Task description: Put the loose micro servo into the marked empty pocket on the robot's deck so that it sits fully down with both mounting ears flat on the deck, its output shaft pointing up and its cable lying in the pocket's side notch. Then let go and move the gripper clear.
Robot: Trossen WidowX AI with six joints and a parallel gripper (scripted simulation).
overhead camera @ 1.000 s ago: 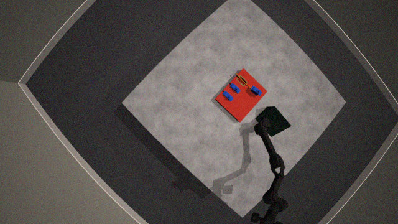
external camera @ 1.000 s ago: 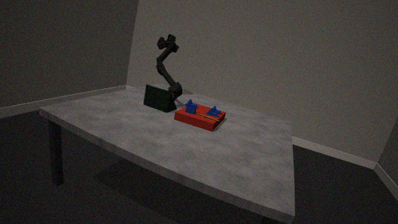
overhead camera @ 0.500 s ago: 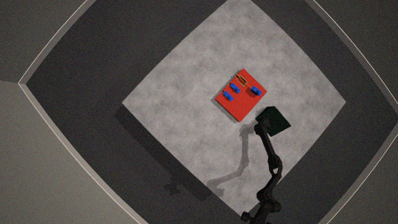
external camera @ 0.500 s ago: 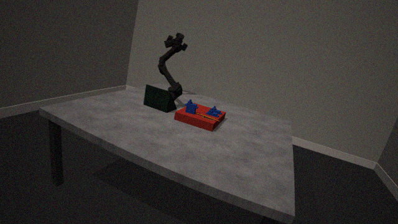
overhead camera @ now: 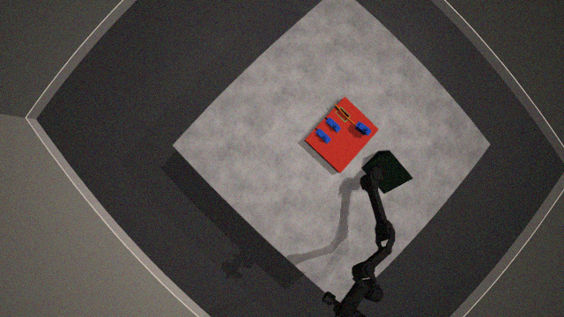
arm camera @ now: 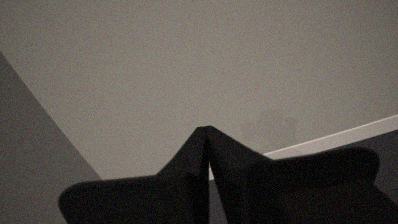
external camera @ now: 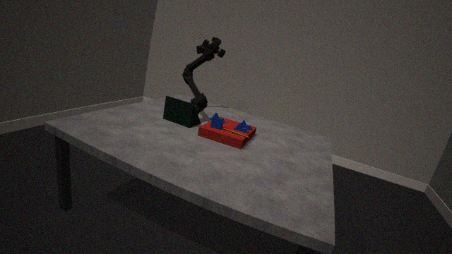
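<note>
The loose blue micro servo (overhead camera: 363, 129) (external camera: 217, 122) stands on top of the red deck (overhead camera: 341, 154) (external camera: 220, 137), near the edge facing away from the seated servos, its shaft side seemingly up. Its orange cable (overhead camera: 351, 121) (external camera: 235, 132) stretches over the deck and across the yellow-outlined pocket (overhead camera: 340, 117). The pocket holds no servo body. Two seated blue servos (overhead camera: 333, 125) (overhead camera: 322, 136) sit lower in a row beside the pocket. My gripper (arm camera: 204, 133) is shut and empty, with its fingertips touching. It is raised high, far from the servo and deck.
A dark green block (overhead camera: 395, 172) (external camera: 180, 112) stands on the grey table (overhead camera: 264, 110) (external camera: 169, 152) beside the arm's base, close to the deck. The wrist view shows a wall (arm camera: 150, 65) and a pale skirting strip (arm camera: 345, 136) beyond the fingers.
</note>
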